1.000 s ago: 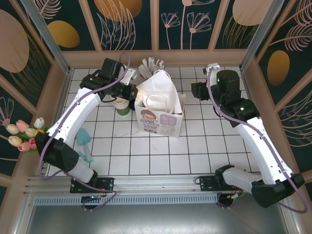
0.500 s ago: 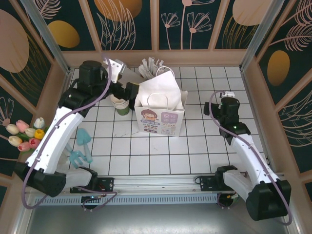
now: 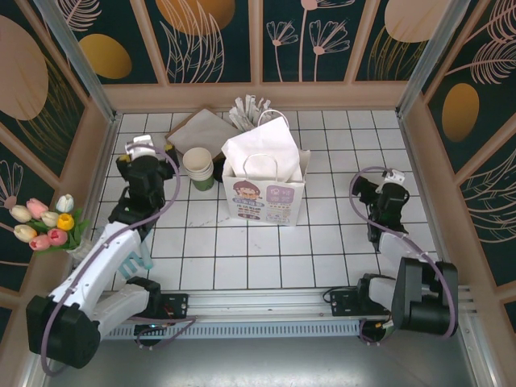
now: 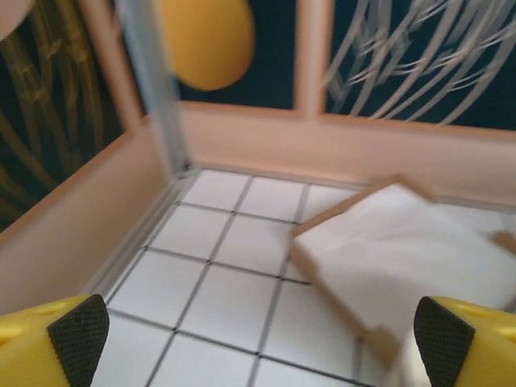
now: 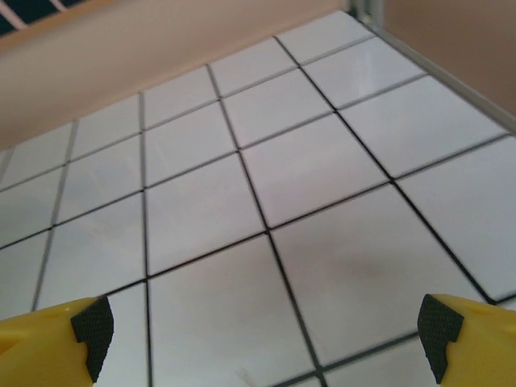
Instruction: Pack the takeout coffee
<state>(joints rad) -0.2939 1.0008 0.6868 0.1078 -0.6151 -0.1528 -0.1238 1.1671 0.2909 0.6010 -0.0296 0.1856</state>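
A white paper bag [image 3: 266, 173] with a printed front stands upright in the middle of the tiled table, its mouth crumpled half shut. The takeout coffee is hidden from me. Left of the bag is a stack of cream cups [image 3: 197, 161]; a green patch [image 3: 204, 185] shows at its foot, and I cannot tell what that is. My left gripper [image 3: 139, 151] [image 4: 260, 355] is pulled back left of the cups, open with nothing between its fingers. My right gripper [image 3: 389, 179] [image 5: 266, 347] is open over bare tiles, right of the bag.
A flat brown and white paper stack [image 3: 205, 129] [image 4: 403, 250] lies behind the cups. A pale green cup of white sticks [image 3: 248, 109] stands at the back. Tulips [image 3: 40, 222] and a teal tool [image 3: 133, 258] lie at the left. Walls enclose the table.
The left gripper has swung left, away from the bag, and stayed high; the right has moved toward the near edge and dropped low. Both grippers have opened. The bag and the cups have stayed put.
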